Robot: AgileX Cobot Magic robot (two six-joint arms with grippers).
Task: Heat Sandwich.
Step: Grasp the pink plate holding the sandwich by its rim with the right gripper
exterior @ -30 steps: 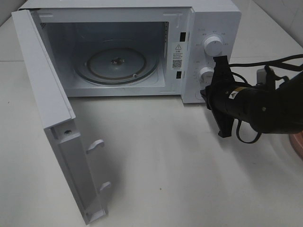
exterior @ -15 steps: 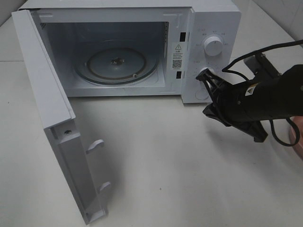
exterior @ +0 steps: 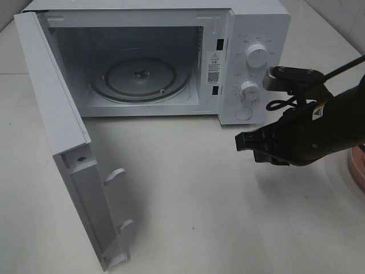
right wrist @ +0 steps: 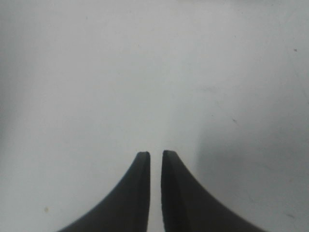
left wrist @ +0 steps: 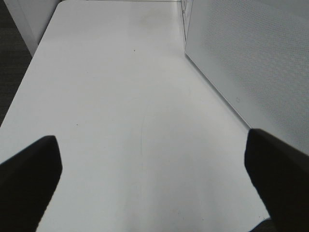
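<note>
The sandwich is out of view in every frame. The white microwave [exterior: 251,34] stands at the back with its door [exterior: 63,131] swung wide to the left and its glass turntable [exterior: 140,77] bare. My right gripper [exterior: 240,141] hovers over the table in front of the control panel and points left. In the right wrist view its fingers [right wrist: 140,193] stand a narrow slit apart with nothing between them, over bare white table. My left gripper [left wrist: 152,142] is wide open and holds nothing; it is beside the perforated outer face of the microwave's open door.
Two dials [exterior: 256,56] and a round button sit on the microwave's right panel. The rim of a pink plate [exterior: 358,165] shows at the right edge. A black cable [exterior: 342,65] trails from the right arm. The table's left edge [left wrist: 29,63] drops to a dark floor.
My right arm has come away from the microwave's dials, turned to point left and dropped toward the table. Its jaws have parted by a slit. The left arm is still.
</note>
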